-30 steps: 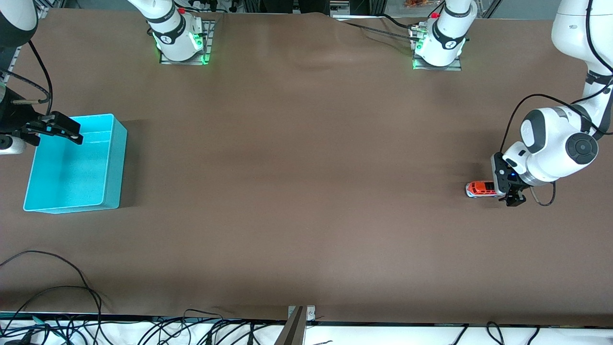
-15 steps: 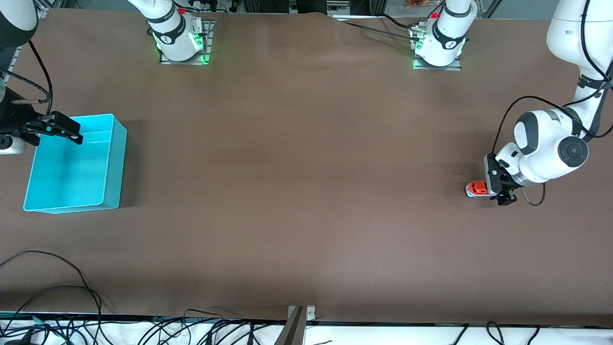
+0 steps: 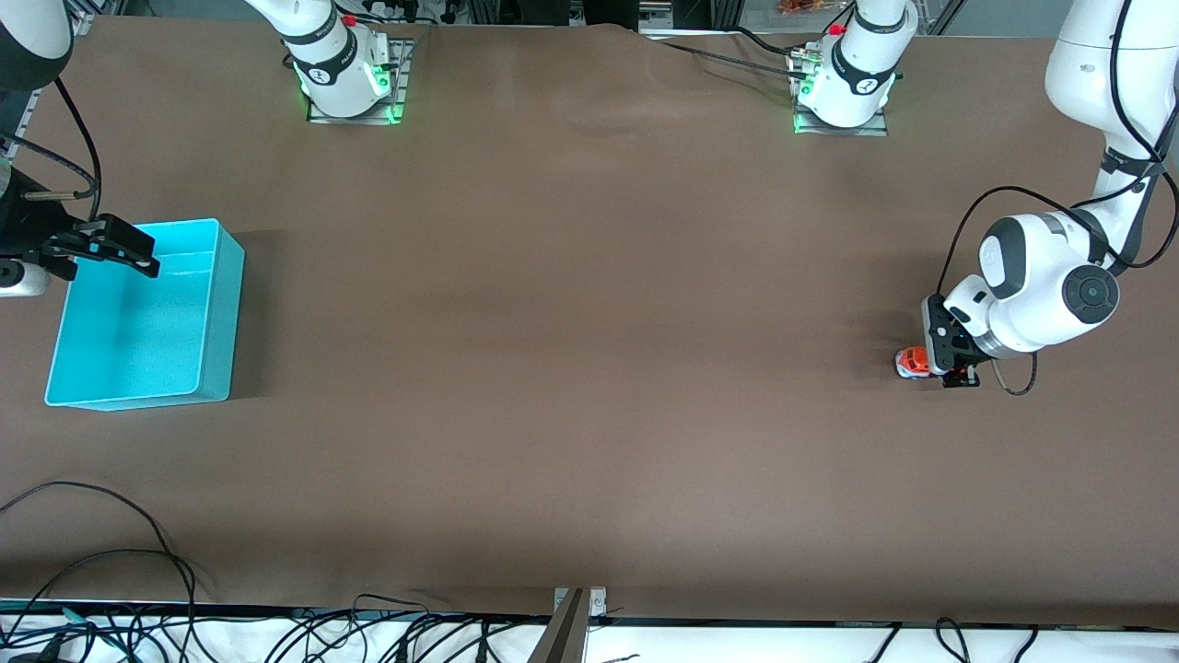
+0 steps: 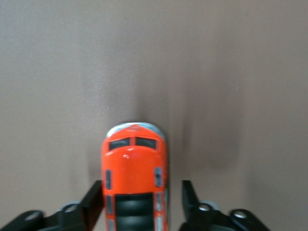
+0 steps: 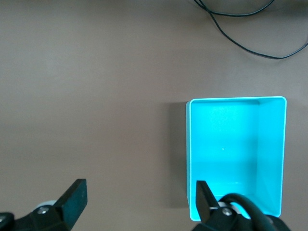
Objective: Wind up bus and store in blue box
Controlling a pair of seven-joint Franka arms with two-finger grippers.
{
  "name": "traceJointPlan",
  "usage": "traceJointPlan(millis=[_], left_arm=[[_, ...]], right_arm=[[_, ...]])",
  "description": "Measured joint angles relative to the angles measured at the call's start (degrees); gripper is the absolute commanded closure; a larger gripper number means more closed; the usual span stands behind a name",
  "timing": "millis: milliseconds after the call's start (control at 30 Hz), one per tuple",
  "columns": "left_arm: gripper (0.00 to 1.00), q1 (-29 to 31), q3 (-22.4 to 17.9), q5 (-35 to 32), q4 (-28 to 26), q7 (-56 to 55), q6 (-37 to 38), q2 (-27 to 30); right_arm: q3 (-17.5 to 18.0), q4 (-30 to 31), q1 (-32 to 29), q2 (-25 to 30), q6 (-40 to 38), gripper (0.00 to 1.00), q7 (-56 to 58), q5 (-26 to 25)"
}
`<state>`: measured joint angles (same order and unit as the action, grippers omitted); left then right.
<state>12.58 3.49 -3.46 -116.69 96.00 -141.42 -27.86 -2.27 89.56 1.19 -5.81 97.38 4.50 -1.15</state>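
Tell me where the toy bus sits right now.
The orange toy bus stands on the brown table at the left arm's end, between the fingers of the left gripper, far from the blue box.

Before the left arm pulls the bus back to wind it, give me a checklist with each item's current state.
1. Left hand astride the bus, one finger on each side: ok.
2. Fingers firmly pressed on the bus: not yet; the hand is still closing, a clear gap shows at one finger.
3. Bus wheels down on the table: ok, upright in the left wrist view.
4. Blue box with nothing in it, ready to take the bus: ok.
5. Right hand open and waiting over the blue box, at the table's right arm end: ok.
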Motion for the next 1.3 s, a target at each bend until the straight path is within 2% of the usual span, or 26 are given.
traceJointPlan(millis=[234, 434, 1001, 1301], left_arm=[[0.82, 0.2, 0.0, 0.0, 0.0, 0.0, -0.4, -0.2], [0.82, 0.2, 1.2, 0.0, 0.0, 0.0, -0.4, -0.2], [0.81, 0.0, 7.6, 0.2, 0.0, -4.6, -0.9, -0.4], [0.79, 0.2, 7.9, 0.3, 0.0, -5.3, -1.0, -0.8]], right_arm=[[0.0, 0.0, 0.0, 0.0, 0.0, 0.0, 0.0, 0.0], [0.0, 0.0, 0.0, 0.0, 0.0, 0.0, 0.0, 0.0], [0.0, 0.0, 0.0, 0.0, 0.0, 0.0, 0.0, 0.0], [0.0, 0.0, 0.0, 0.0, 0.0, 0.0, 0.0, 0.0]])
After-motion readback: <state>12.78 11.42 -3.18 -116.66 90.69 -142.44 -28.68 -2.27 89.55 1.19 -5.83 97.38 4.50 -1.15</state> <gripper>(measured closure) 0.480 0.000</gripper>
